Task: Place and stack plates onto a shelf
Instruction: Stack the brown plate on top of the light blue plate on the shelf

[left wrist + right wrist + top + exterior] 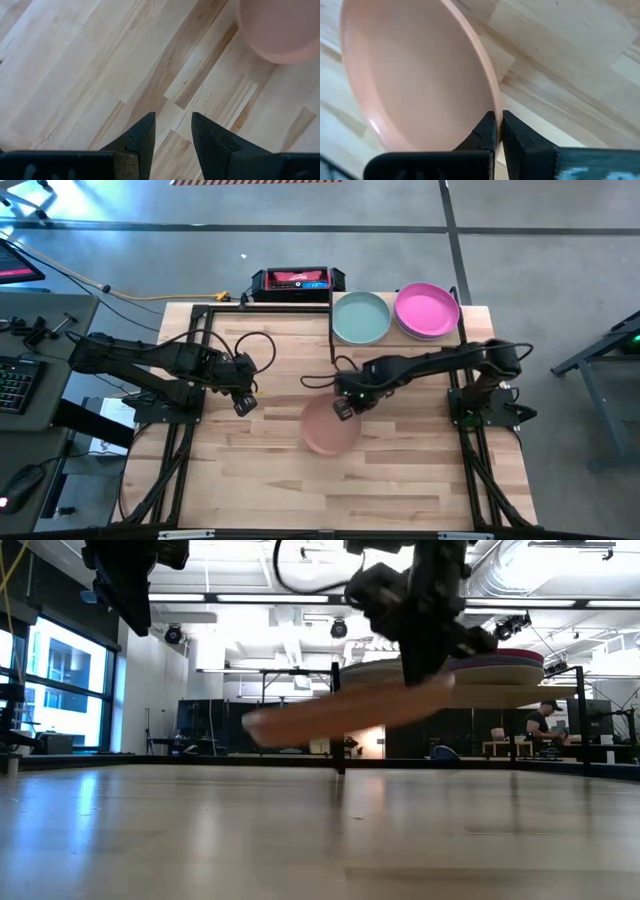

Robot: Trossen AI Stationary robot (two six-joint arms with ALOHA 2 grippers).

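A peach plate (328, 430) hangs above the middle of the wooden table, with my right gripper (343, 408) shut on its rim. In the low view the plate (340, 712) is clear of the tabletop and tilted. At the far right the shelf (392, 340) bears a mint plate (360, 317) and a pink plate (427, 308), which lies on a purple one. My left gripper (243, 404) hovers open over bare table at the left, nothing between its fingers (142, 137). My right gripper pinches the peach plate's rim (493, 105) between its two fingers, one over the plate's inside and one on its outer side. The fingers come from above, pointing steeply down. The plate is lifted clear of the table and tilted, the side away from the fingers (262, 726) lower.
A black box with a red label (297, 279) sits at the table's far edge. Black frame rails (195, 330) run along the table's left side and cables (262, 345) loop by the left arm. Bare tabletop (300, 490) lies toward the near edge.
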